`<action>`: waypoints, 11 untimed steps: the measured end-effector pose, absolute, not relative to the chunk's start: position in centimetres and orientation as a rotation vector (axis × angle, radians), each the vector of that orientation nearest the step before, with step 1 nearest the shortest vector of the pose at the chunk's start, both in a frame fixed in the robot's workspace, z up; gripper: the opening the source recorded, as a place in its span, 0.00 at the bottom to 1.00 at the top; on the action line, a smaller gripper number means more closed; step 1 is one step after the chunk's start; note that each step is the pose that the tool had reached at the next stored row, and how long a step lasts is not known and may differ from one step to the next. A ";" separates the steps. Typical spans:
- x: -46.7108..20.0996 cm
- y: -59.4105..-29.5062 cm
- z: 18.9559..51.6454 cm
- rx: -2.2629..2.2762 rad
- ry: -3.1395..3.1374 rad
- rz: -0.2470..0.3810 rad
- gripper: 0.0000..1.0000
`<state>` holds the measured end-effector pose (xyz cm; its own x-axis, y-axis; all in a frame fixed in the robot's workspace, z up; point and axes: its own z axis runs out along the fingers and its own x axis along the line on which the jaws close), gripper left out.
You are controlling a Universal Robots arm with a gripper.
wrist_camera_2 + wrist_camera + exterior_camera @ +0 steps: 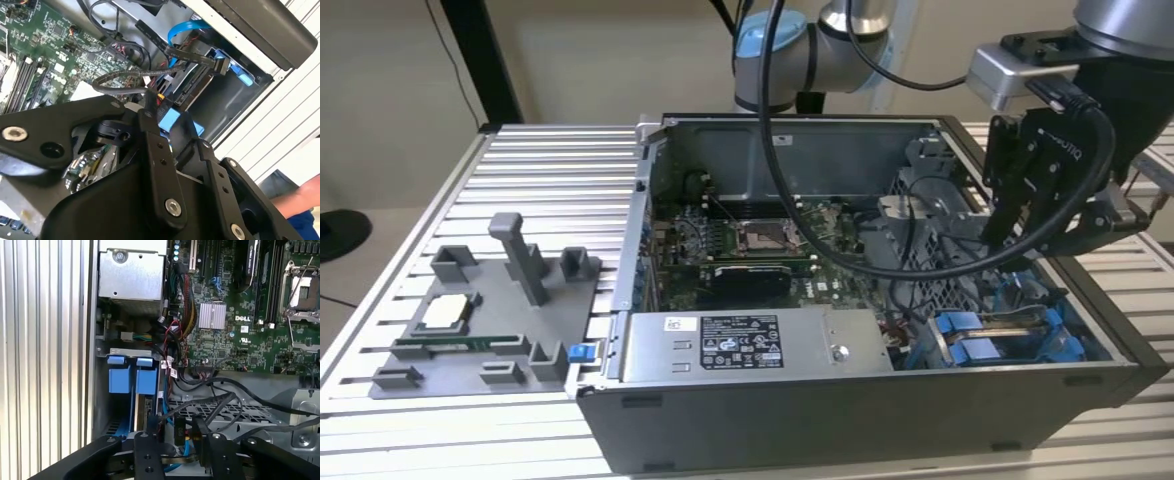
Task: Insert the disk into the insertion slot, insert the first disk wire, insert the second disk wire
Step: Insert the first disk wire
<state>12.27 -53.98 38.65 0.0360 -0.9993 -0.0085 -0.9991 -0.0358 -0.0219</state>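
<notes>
The disk point(122, 380) looks seated in the insertion slot point(1014, 335), at four o'clock of the case point(854, 420) in the exterior view. My gripper point(181, 437) hovers over the wires point(197, 58), which seem unplugged. The jaws are open.

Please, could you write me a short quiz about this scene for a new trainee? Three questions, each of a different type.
1. True or false: the computer case is open and its motherboard shows.
2. In the exterior view, the end effector hangs nearest to: A) grey fixture tray, B) drive bay, C) labelled power-supply box.
3. Fill in: the drive carrier tabs are ___ in colour.
Key: 1 true; 2 B; 3 blue.
</notes>
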 end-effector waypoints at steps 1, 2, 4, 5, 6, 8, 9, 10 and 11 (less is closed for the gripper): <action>12.3 -54.0 38.6 -2.246 2.165 -0.014 1.00; 12.3 -54.0 38.6 -2.247 2.165 -0.014 1.00; 12.3 -54.0 38.6 -2.248 2.163 -0.015 1.00; 12.3 -54.0 38.6 -2.248 2.162 -0.015 1.00; 12.3 -54.0 38.6 -2.248 2.161 -0.017 1.00; 12.3 -54.0 38.6 -2.249 2.156 -0.020 1.00; 12.3 -54.0 38.6 -2.249 2.155 -0.022 1.00; 12.3 -54.0 38.6 -2.250 2.153 -0.023 1.00; 12.3 -54.0 38.6 -2.250 2.151 -0.025 1.00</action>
<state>12.28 -53.98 38.59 0.0451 -0.9989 -0.0083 -0.9985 -0.0448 -0.0315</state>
